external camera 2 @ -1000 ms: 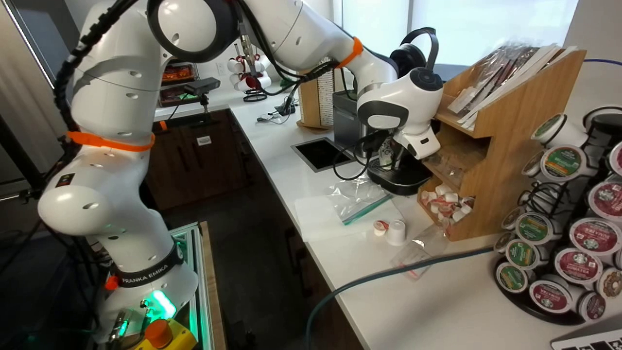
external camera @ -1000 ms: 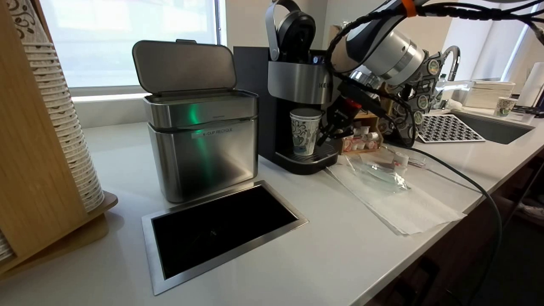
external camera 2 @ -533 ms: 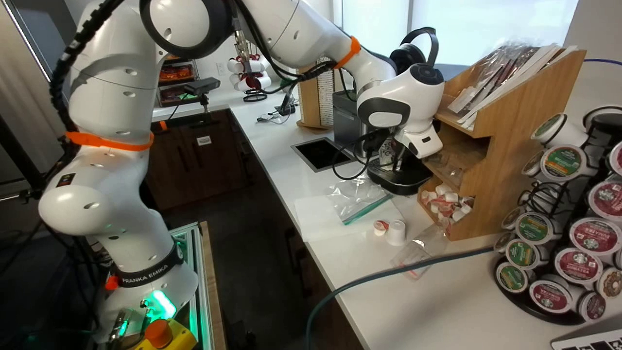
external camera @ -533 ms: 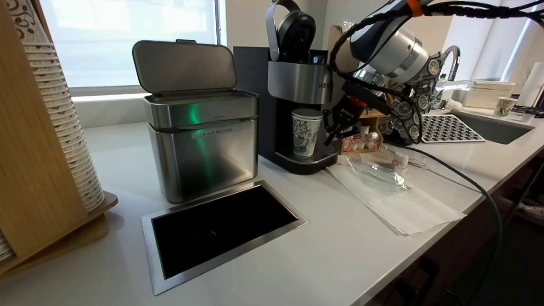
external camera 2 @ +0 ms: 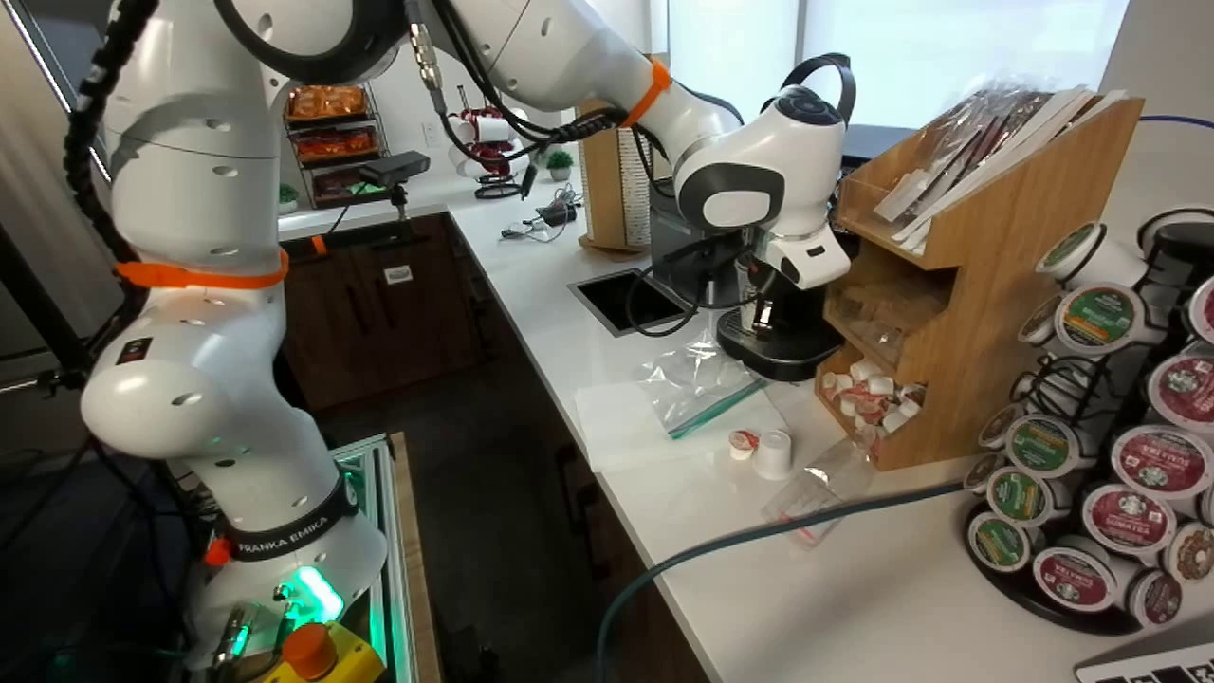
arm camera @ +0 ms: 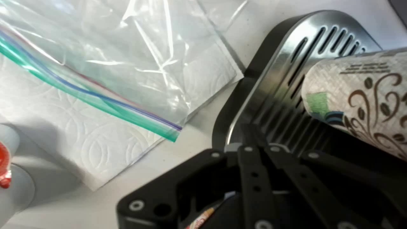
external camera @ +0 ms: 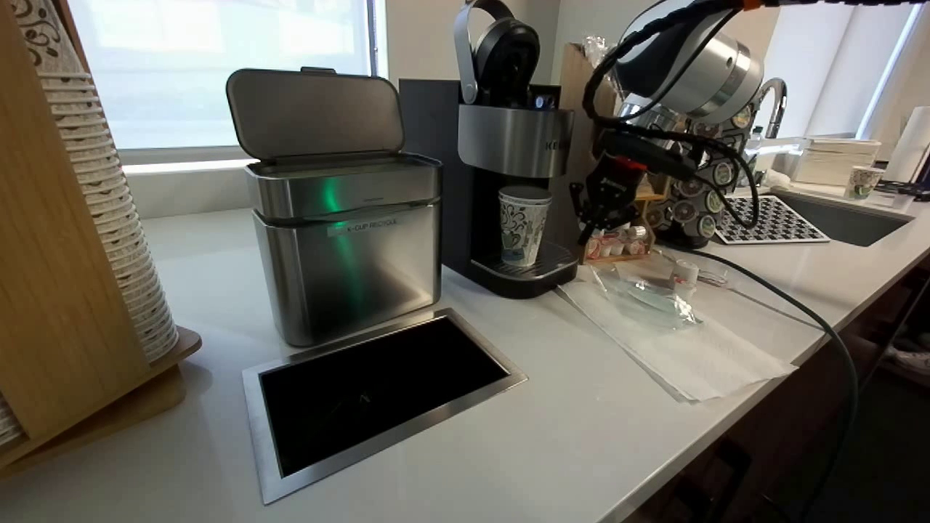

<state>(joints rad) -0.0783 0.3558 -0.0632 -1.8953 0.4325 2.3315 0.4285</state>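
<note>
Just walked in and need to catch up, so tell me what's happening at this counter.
A robot arm has its end effector shut, holding nothing, close by a coffee maker. A patterned paper cup stands upright on the machine's drip tray, apart from the end effector. The machine's black top is tipped up, and the metal K-cup recycle bin next to it has its lid open. Nearby, a clear zip bag lies over a paper towel.

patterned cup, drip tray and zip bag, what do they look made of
Patterned cup: probably paper, from its matte, printed wall. Drip tray: likely metal, satin sheen around its slots; the black side may be plastic. Zip bag: seemingly clear, glossy plastic film, creased with bright highlights.
</note>
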